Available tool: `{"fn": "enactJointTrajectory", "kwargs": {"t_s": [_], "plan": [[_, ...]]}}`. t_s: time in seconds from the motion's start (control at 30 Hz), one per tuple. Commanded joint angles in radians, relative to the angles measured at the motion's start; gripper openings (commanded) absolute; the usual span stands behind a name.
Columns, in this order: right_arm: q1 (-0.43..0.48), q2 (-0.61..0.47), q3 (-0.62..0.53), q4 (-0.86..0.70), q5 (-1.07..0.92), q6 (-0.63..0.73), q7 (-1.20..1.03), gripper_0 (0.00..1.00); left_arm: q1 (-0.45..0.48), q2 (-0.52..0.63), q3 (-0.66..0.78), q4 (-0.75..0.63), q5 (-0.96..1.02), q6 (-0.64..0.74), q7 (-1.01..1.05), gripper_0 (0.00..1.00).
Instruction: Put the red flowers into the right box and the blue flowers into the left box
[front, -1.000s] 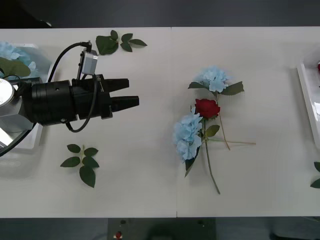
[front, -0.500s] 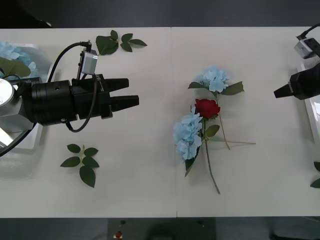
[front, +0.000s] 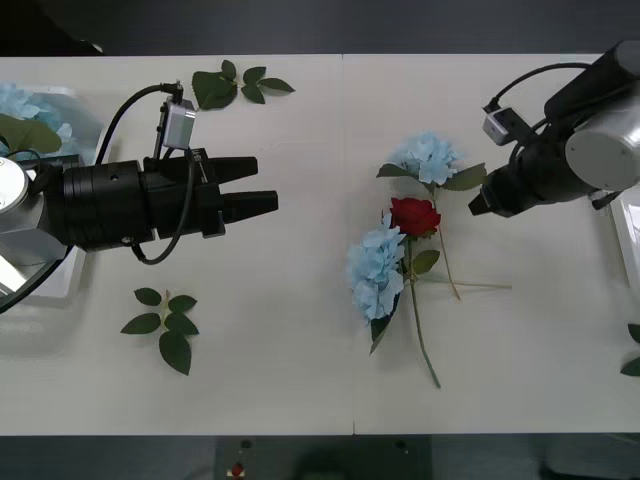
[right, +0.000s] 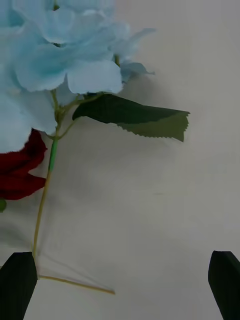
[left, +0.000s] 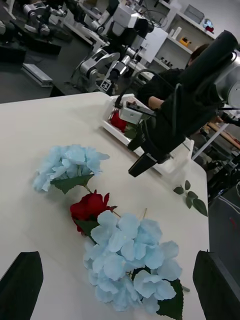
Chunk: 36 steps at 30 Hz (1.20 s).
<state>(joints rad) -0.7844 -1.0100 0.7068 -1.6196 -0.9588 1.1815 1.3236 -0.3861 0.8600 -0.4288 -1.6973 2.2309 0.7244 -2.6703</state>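
Red flowers were down to one rose (front: 414, 216) at mid-table, its bloom wedged between two blue flowers: one cluster (front: 428, 158) just beyond it and another (front: 377, 272) touching it on the near-left. Its stem (front: 417, 320) ran from the bloom toward the robot, crossing the thinner stem of the near-left blue cluster. The right gripper (front: 480, 203) hovered just to the right of that far cluster, fingers spread wide with nothing between them; its wrist view put the rose's edge (right: 17, 172) off to one side, not centred between the fingers. The left gripper (front: 262, 187), also open and empty, hung well to the left. I judged the right arm the nearer one to the rose.
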Motion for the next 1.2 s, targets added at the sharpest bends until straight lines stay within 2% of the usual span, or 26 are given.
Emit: {"fn": "enactJointTrajectory", "kwargs": {"t_s": [0.03, 0.37, 0.7, 1.2], "plan": [[-0.012, 0.037, 0.0, 0.033, 0.069, 0.006, -0.004, 1.0, 0.004, 0.008, 0.013, -0.015, 0.009, -0.008, 0.04, 0.87], [-0.01, 0.136, 0.056, 0.113, 0.186, -0.01, -0.007, 1.0, 0.006, 0.008, 0.013, -0.015, 0.009, -0.008, 0.041, 0.87], [-0.01, 0.24, 0.056, 0.214, 0.27, -0.042, -0.003, 1.0, 0.006, 0.008, 0.013, -0.013, 0.007, -0.008, 0.044, 0.87], [-0.01, 0.341, 0.056, 0.291, 0.342, -0.083, -0.009, 1.0, 0.006, 0.008, 0.007, -0.015, 0.004, -0.008, 0.049, 0.87]]}}
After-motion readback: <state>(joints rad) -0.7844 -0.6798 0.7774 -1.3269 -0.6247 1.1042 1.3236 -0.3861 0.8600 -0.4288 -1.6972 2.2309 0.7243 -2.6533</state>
